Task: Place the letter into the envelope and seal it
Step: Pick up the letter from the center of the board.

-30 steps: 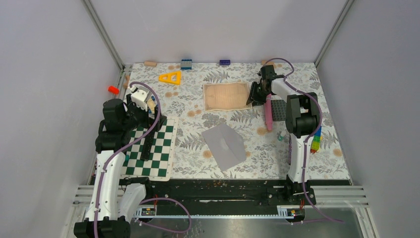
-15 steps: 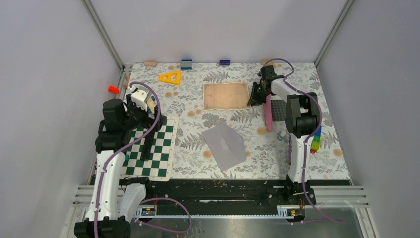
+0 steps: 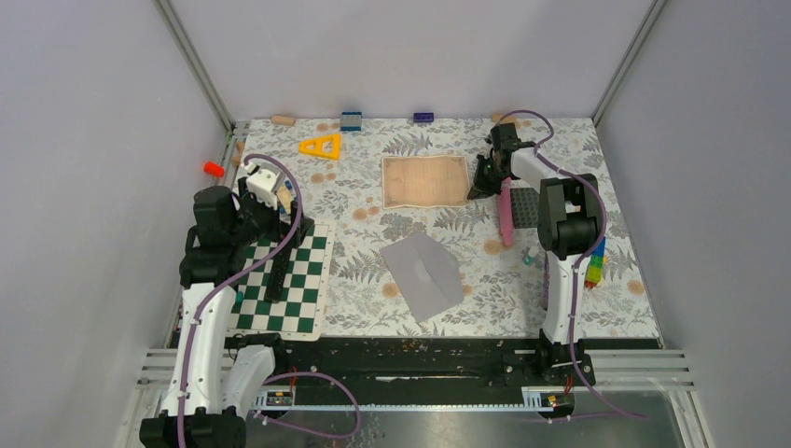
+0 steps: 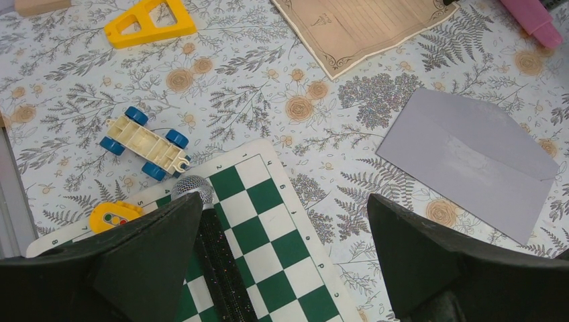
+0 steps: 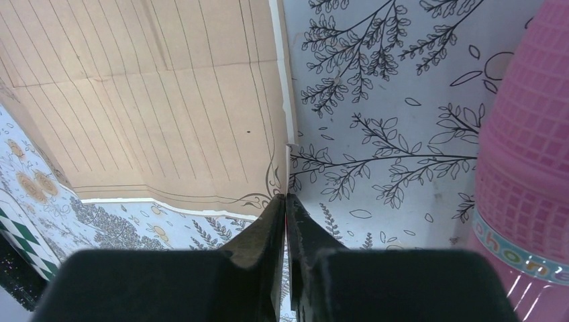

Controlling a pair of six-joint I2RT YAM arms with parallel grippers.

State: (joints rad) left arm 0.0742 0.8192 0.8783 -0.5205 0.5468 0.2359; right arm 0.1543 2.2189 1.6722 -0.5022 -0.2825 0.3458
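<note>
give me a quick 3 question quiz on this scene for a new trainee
1. True or false: the letter already lies inside the envelope.
2. Which hand is pinched on the letter's edge? A) left hand B) right hand C) neither
3. What game is the green-and-white board under the open left hand made for?

Key: 1 false, the two lie apart; 2 B; 3 chess.
</note>
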